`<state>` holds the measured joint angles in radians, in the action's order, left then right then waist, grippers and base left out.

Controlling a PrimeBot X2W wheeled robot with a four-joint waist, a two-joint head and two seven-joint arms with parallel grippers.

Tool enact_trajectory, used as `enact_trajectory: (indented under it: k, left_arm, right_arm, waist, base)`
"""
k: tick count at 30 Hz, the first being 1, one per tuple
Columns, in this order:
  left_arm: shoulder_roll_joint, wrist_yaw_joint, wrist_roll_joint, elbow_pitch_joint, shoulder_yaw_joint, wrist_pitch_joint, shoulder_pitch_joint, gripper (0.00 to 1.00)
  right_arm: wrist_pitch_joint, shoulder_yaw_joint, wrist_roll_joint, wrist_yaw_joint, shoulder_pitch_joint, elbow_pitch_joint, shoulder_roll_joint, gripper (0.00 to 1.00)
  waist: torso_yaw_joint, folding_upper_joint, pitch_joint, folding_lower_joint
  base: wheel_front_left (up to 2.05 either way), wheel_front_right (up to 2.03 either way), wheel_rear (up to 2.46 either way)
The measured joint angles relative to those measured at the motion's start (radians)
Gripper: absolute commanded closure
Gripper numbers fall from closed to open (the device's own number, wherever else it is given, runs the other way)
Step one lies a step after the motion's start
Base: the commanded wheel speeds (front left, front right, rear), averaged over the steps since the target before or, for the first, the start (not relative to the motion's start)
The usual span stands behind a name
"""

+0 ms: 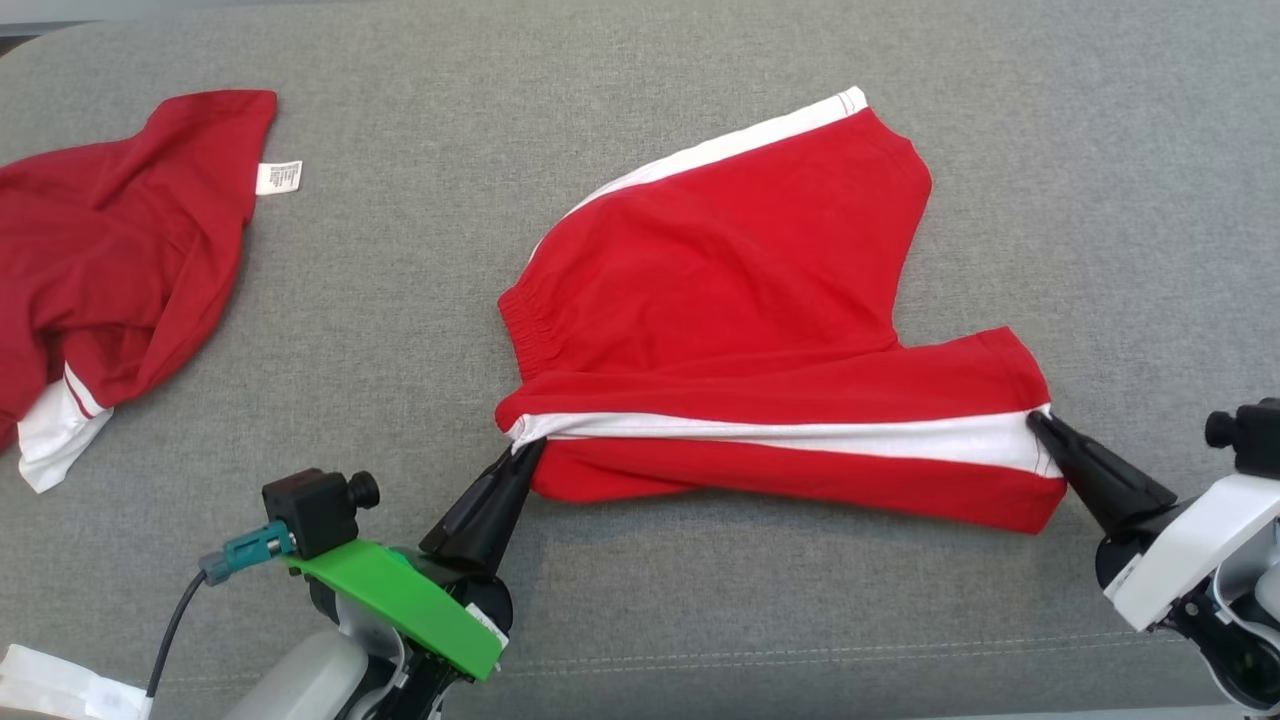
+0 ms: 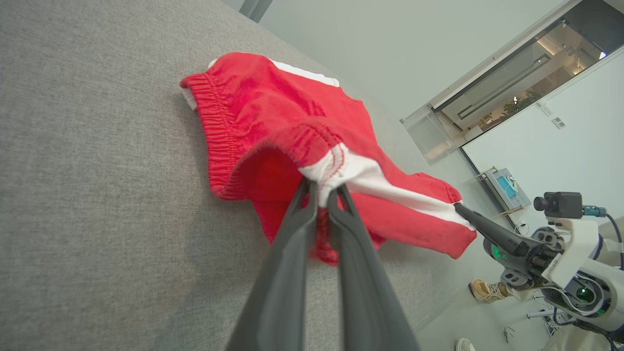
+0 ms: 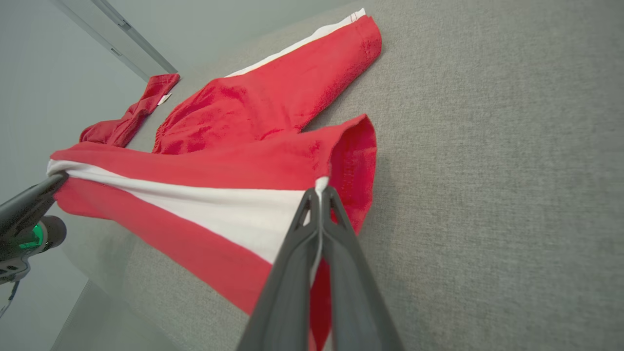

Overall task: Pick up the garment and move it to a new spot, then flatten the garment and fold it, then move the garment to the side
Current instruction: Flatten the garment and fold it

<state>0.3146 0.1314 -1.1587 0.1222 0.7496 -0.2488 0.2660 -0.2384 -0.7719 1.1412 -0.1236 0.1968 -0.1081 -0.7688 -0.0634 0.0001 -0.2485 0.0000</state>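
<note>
Left pincer [image 1: 527, 452] clamps shorts [image 1: 740, 290] waistband, right pincer [image 1: 1036, 419] hem

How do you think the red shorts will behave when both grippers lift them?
Probably floppy: the shorts droop below the stripe stretched between the left gripper and right gripper. Likely light, as fingertip pinches alone hold them. The far leg would probably drag.

Open surface [image 1: 1100, 200] right of shorts [image 1: 760, 300]; another red garment [image 1: 110, 250] blocks far left.
</note>
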Motion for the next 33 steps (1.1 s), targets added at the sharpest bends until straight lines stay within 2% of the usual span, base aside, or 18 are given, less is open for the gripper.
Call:
enact_trajectory:
  k: [4, 20, 26, 33]
  left_arm:
    - [-0.003, 0.0, 0.0, 0.0, 0.0, 0.0, 0.0, 1.0]
    - [-0.008, 0.0, 0.038, 0.025, 0.001, 0.0, 0.0, 1.0]
    - [-0.006, 0.0, 0.044, 0.025, -0.028, 0.0, -0.045, 1.0]
    - [0.014, 0.0, 0.043, -0.014, -0.072, 0.0, -0.083, 1.0]
  right_arm:
    - [0.0, -0.03, -0.049, 0.0, 0.001, -0.001, 0.005, 1.0]
    - [0.0, -0.065, -0.103, 0.0, 0.009, -0.002, 0.001, 1.0]
    - [-0.005, -0.037, -0.026, 0.0, -0.033, 0.025, 0.011, 1.0]
    - [-0.009, 0.066, 0.088, 0.0, -0.056, 0.146, 0.019, 1.0]
  waist:
    - [-0.005, 0.0, -0.007, 0.0]
    - [-0.016, 0.0, -0.003, 0.0]
    - [-0.017, 0.0, 0.031, 0.0]
    - [-0.006, 0.0, 0.069, 0.0]
  base:
    - [0.0, 0.0, 0.0]
    - [0.0, 0.0, 0.0]
    - [0.0, 0.0, 0.0]
    - [0.0, 0.0, 0.0]
